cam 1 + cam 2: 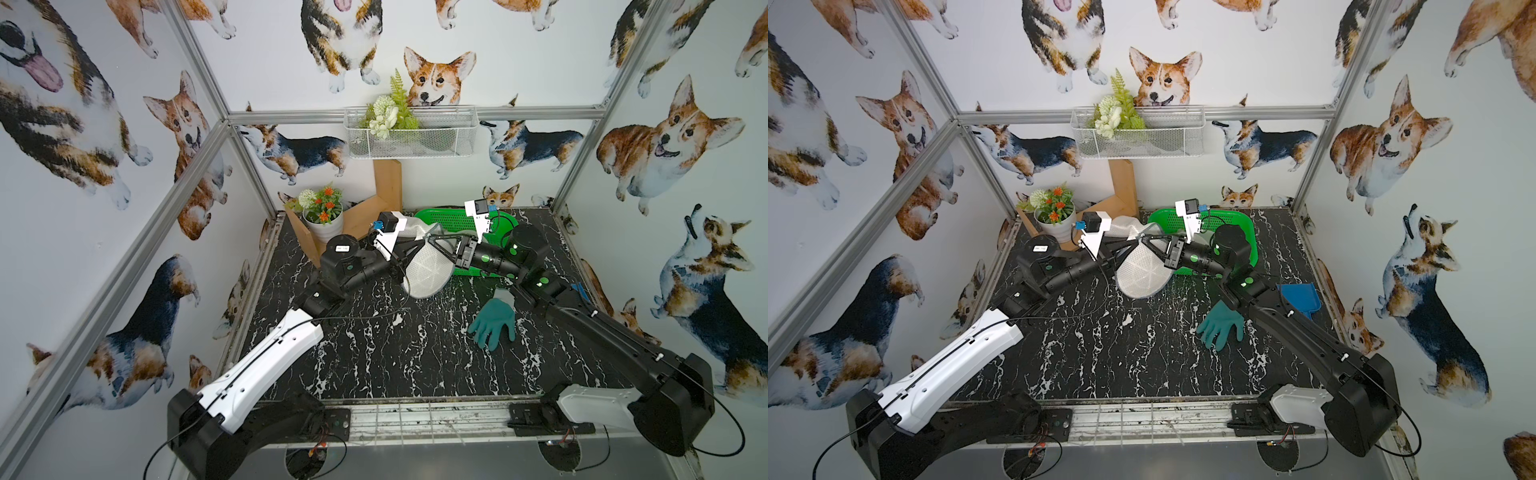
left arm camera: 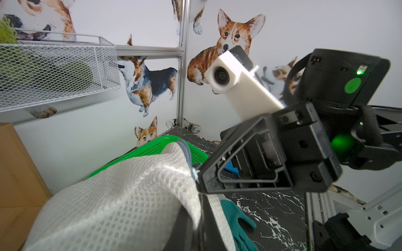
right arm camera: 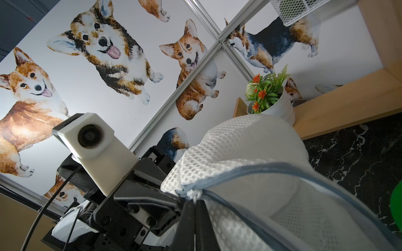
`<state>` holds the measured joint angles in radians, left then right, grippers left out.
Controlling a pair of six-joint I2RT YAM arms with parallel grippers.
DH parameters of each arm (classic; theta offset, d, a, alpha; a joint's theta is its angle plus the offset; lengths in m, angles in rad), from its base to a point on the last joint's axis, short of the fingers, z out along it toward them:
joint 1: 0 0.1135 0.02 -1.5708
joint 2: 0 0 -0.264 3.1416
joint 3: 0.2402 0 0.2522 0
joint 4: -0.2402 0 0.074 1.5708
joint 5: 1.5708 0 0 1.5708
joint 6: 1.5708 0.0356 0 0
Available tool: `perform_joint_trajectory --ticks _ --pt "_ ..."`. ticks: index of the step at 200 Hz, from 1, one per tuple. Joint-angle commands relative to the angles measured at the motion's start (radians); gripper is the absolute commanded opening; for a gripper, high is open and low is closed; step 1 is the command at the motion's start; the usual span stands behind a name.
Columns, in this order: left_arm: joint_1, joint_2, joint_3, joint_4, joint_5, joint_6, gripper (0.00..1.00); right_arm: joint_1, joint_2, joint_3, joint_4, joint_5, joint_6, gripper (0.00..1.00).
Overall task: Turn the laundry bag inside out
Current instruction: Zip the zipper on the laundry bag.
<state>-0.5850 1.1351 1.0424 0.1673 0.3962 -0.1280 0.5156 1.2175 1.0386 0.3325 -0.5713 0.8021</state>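
Note:
The laundry bag (image 1: 428, 270) is white mesh with a grey-blue zipper rim. It hangs above the dark marble table near the back, also seen in a top view (image 1: 1142, 274). My left gripper (image 1: 424, 241) comes in from the left and is shut on the bag's rim; in the left wrist view its dark fingers (image 2: 195, 230) are wrapped in mesh. My right gripper (image 1: 433, 239) meets it tip to tip from the right. In the right wrist view the right gripper (image 3: 195, 203) is shut on the zipper end of the bag (image 3: 250, 141).
A green basket (image 1: 457, 218) lies at the back, behind the bag. A teal glove (image 1: 494, 322) lies on the table (image 1: 374, 353) by the right arm, a blue scoop (image 1: 1302, 297) beyond it. A flower pot (image 1: 322, 218) and wooden frame (image 1: 386, 187) stand back left, under a wire basket (image 1: 409, 133).

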Motion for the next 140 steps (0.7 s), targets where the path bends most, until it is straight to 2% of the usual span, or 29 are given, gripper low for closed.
perform_joint_trajectory --ticks 1,56,82,86,99,113,140 --pt "-0.001 -0.016 -0.010 0.035 -0.029 0.011 0.00 -0.031 -0.029 -0.009 -0.039 0.049 -0.017 0.00" --pt "0.000 -0.056 -0.057 0.088 -0.059 0.005 0.00 -0.141 -0.077 -0.016 -0.207 0.077 -0.049 0.00" --pt "-0.001 -0.062 -0.084 0.104 -0.083 -0.016 0.00 -0.155 -0.071 -0.011 -0.210 0.058 -0.045 0.00" --pt "-0.001 -0.059 -0.082 0.094 -0.083 -0.016 0.05 -0.155 -0.065 -0.004 -0.204 0.043 -0.046 0.00" --pt "-0.001 -0.050 -0.081 0.048 -0.092 -0.014 0.35 -0.154 -0.047 0.027 -0.191 -0.007 -0.047 0.00" --pt "-0.001 -0.044 -0.075 -0.019 -0.124 -0.001 0.59 -0.151 -0.034 0.058 -0.193 -0.037 -0.064 0.00" --pt "-0.001 -0.052 -0.057 -0.149 -0.223 0.044 0.85 -0.150 -0.029 0.080 -0.220 -0.047 -0.097 0.00"
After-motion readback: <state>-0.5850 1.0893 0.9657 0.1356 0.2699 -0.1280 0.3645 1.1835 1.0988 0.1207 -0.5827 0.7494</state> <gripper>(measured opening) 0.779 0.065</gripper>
